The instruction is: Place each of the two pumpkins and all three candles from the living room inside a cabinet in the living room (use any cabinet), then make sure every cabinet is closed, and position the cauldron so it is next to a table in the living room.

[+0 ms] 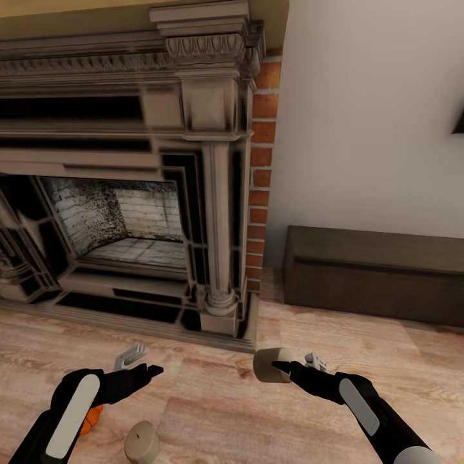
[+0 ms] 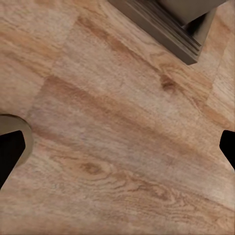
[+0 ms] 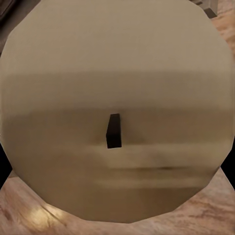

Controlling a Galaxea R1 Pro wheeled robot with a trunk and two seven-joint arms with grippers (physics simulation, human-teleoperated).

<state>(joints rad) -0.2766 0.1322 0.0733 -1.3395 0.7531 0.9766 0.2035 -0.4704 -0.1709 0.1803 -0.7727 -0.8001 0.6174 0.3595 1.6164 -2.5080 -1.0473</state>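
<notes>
1. Candle in hand (image 1: 272,365): tan stub held off the floor at the tip of the right gripper (image 1: 283,367), fingers clamped on it. Right wrist view looks straight at its flat end with the dark wick (image 3: 113,130).
2. Second candle (image 1: 142,442): upright on the wood floor (image 1: 212,412), low between the two arms, not picked up.
3. Pumpkin (image 1: 94,417): a sliver of orange shows under the left forearm, on the floor. Most of it is hidden.
4. Left gripper (image 1: 138,364): fingers spread apart, empty, hovering over bare floor; left wrist view shows planks plus the corner of the fireplace base (image 2: 166,24).
5. Cabinet (image 1: 374,274): low dark brown unit against the wall, right of the fireplace (image 1: 129,193). Front looks closed from here; I see nothing inside or on it.
6. Progress, my read: early. One candle grasped, not yet stowed. Left, as far as these views tell: open a drawer, stow this candle, then the other candle and pumpkin. Third candle, second pumpkin and cauldron: status unknown.
</notes>
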